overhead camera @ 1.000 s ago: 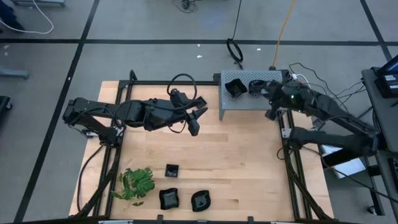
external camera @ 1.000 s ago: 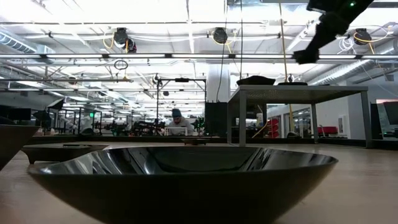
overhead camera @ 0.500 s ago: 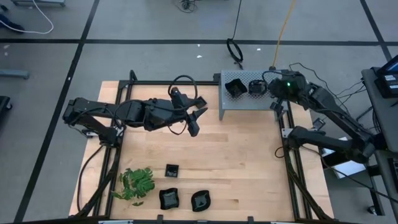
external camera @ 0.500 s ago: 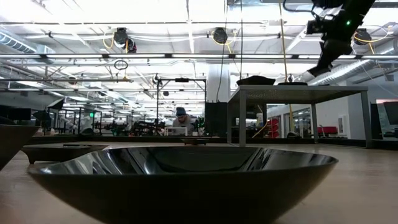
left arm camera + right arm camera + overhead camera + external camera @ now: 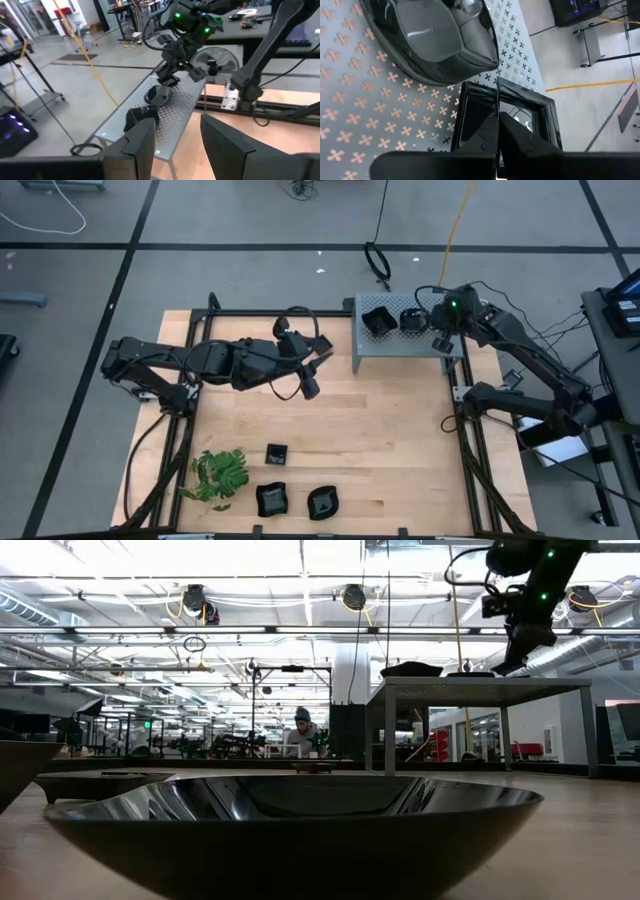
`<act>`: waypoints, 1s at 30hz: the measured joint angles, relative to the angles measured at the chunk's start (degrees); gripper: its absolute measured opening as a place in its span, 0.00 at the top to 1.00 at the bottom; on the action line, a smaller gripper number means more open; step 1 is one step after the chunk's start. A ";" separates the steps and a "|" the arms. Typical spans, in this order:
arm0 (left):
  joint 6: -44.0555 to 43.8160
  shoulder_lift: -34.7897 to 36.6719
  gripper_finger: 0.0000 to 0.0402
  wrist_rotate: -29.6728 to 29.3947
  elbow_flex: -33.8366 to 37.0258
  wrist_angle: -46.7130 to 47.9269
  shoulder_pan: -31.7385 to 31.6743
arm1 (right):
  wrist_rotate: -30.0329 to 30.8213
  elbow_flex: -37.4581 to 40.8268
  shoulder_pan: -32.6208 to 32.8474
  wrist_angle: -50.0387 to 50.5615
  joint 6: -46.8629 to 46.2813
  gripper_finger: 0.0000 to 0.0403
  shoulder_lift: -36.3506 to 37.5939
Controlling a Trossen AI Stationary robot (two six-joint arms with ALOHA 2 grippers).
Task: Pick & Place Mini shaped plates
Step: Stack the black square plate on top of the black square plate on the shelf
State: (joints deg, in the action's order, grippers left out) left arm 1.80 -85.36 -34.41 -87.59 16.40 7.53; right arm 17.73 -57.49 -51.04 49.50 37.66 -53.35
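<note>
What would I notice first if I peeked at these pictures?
Probably the right gripper, shut and hovering over the grey metal stand at the far side of the table, where two shiny black plates already sit. Then the left gripper, open over the middle of the wooden table. Last, three more black plates beside a green leafy sprig at the near edge.
</note>
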 joint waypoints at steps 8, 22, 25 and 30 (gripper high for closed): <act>1.01 0.00 0.59 -2.21 0.00 0.00 -0.45 | -4.30 0.00 -1.90 -0.16 3.15 1.00 -0.63; 0.97 0.00 0.59 -2.21 0.00 0.01 -3.06 | -4.54 0.00 -3.55 0.88 3.62 1.00 -0.69; 0.97 0.00 0.59 -2.21 0.00 0.02 -3.06 | -5.06 0.00 -3.55 0.89 3.40 1.00 -0.69; 0.97 0.00 0.59 -2.21 0.00 0.02 -3.06 | -5.94 0.00 -3.53 0.92 2.31 1.00 -0.69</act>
State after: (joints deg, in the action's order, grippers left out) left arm 2.76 -85.36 -36.62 -87.59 16.43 4.47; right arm 11.79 -57.49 -54.57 50.41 39.97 -54.04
